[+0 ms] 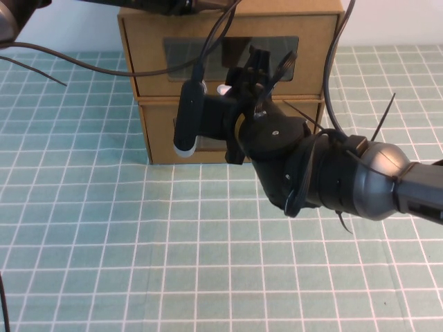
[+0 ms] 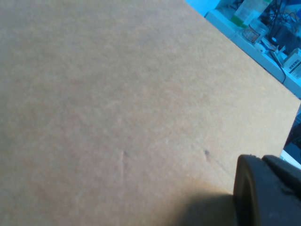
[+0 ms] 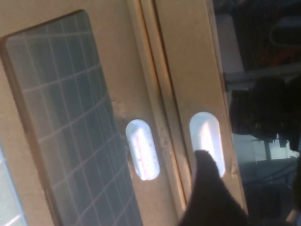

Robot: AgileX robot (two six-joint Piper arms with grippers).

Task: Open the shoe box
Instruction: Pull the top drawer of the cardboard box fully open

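Two brown cardboard shoe boxes are stacked at the back of the table, the upper box [image 1: 228, 31] on the lower box [image 1: 163, 131], each with a window in its front. My right gripper [image 1: 266, 66] is up against the upper box's front, open. In the right wrist view, its dark finger [image 3: 207, 188] has its tip over one oval finger hole [image 3: 207, 132], next to the seam between the boxes. A second oval hole [image 3: 141, 148] lies on the other side of that seam. My left gripper [image 2: 268, 193] rests on the upper box's flat top [image 2: 117, 103].
The green gridded mat [image 1: 138, 242] spreads out in front of the boxes. My right arm's bulky black body [image 1: 332, 173] and its cables hang over the mat right of centre. A white-tipped black camera mount [image 1: 188, 117] hides part of the lower box's front.
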